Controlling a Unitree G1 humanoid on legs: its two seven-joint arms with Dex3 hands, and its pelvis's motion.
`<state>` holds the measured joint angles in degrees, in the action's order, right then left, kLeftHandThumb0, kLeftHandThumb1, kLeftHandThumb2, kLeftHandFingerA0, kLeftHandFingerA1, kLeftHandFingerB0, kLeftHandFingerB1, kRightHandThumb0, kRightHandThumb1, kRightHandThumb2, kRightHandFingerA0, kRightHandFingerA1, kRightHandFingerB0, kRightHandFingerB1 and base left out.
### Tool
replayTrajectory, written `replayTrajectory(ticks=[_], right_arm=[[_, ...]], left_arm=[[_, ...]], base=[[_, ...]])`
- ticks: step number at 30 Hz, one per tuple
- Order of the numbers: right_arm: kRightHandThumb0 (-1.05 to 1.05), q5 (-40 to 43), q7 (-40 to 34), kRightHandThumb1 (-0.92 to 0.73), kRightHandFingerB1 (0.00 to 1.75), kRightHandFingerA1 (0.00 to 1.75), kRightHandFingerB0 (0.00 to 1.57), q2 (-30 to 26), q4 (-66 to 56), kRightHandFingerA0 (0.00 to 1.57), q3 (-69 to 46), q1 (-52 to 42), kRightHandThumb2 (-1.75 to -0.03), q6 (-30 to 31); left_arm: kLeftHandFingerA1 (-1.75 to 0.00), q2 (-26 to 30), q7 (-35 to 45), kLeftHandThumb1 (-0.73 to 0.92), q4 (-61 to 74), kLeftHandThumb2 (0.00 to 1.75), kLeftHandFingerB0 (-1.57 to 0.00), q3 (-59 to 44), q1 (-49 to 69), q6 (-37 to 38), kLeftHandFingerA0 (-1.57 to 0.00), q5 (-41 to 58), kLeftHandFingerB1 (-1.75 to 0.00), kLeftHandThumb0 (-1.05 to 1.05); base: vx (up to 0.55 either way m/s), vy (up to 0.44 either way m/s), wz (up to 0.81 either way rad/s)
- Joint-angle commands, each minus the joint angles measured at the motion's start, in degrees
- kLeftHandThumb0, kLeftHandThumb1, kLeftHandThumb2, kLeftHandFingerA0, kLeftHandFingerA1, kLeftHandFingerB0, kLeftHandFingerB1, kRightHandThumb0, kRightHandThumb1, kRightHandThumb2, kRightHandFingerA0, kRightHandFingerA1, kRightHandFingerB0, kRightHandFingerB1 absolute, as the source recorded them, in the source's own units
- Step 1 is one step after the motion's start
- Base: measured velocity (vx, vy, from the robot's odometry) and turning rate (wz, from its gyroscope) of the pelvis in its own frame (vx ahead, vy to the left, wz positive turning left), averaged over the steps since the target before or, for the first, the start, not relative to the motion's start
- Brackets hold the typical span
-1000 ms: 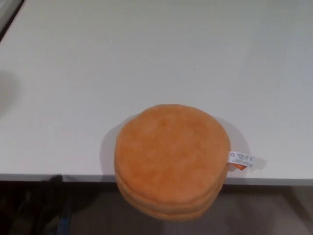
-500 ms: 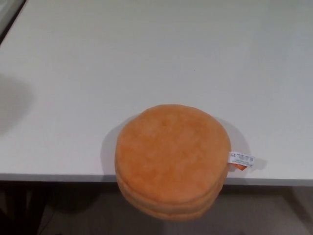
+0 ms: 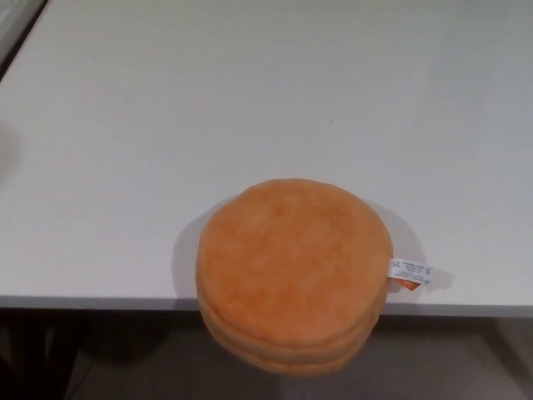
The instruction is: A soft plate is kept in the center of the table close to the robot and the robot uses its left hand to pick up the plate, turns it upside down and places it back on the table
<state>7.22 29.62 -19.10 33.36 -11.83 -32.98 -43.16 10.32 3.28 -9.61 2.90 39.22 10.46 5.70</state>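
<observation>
While neither robot hand shows, the broad white counter [image 3: 250,100] carries the round orange plush plate [image 3: 293,268] at its near edge, partly overhanging; a small white tag [image 3: 411,272] sticks out at the plate's right.

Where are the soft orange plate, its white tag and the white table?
soft orange plate [image 3: 293,265], head view, middle of top face.
white tag [image 3: 410,271], head view, its printed part.
white table [image 3: 250,100], head view, bare top.

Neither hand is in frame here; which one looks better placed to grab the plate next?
Left, tentatively. The plate overhangs the near table edge, slightly right of centre, its tag on the right. Position gives no clear edge; its left rim is unobstructed.
</observation>
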Motion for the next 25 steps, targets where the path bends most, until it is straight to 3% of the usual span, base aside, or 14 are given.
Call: replayTrajectory(ticks=[1, 7, 17, 25], right_arm=[[-0.65, 1.56, -0.01, -0.85, 0.31, 0.35, 0.28, -0.84, 1.15, 0.42, -1.23, -0.56, -0.66, -1.37], [-0.66, 2.51, 0.52, -0.84, 0.30, 0.38, 0.27, -0.37, -1.48, 0.42, -1.00, -2.04, -0.66, -0.25], [-0.66, 2.36, 0.92, -0.84, 0.30, 0.33, 0.27, 0.16, 5.31, 0.42, -1.08, 0.96, -0.66, -1.63], [-0.66, 1.77, -0.40, -0.85, 0.31, 0.37, 0.28, 0.68, 2.33, 0.43, -1.05, -0.73, -0.66, -2.73]], left_arm=[[-0.32, -1.66, 2.23, 0.88, -23.21, 0.68, -0.22, -5.94, -0.57, 42.38, -0.29, -0.52, -0.28, -0.83], [-0.33, -0.82, -1.01, 0.88, -26.39, 0.68, -0.23, -5.74, -2.22, 43.86, -0.33, -4.00, -0.28, -0.85], [-0.35, -0.58, -1.24, 0.89, -29.46, 0.68, -0.24, -6.41, -3.73, 46.28, -0.34, -4.23, -0.28, -0.86], [-0.35, -0.63, 1.30, 0.88, -30.08, 0.67, -0.24, -6.60, -4.32, 47.89, -0.32, -2.46, -0.28, -0.83]], base=[[0.00, 0.000, 0.00], [0.00, 0.000, 0.00], [0.00, 0.000, 0.00], [0.00, 0.000, 0.00]])
